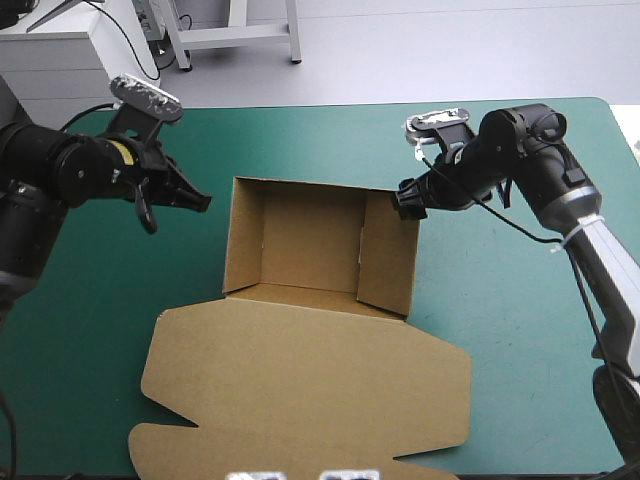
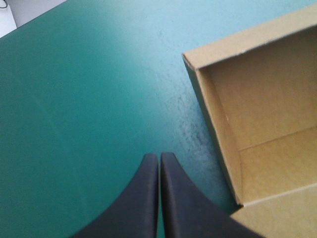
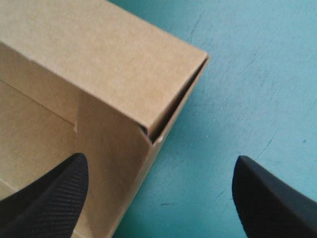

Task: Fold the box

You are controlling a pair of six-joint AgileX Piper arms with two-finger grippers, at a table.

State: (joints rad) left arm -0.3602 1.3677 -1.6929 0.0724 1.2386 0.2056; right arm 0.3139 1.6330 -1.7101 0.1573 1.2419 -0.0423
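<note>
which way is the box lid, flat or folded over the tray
Flat. The lid lies spread on the teal-green cover, on the near side of the open tray, whose walls stand raised.

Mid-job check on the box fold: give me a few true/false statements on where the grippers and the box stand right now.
1. The left gripper is shut. True.
2. The left gripper grips the box. False: it is beside the box, apart from it, over the teal-green cover.
3. The right gripper is open, the right wall below its fingers. True.
4. The lid stands upright. False: it lies flat on the near side.
5. The box's walls are raised. True.
</note>
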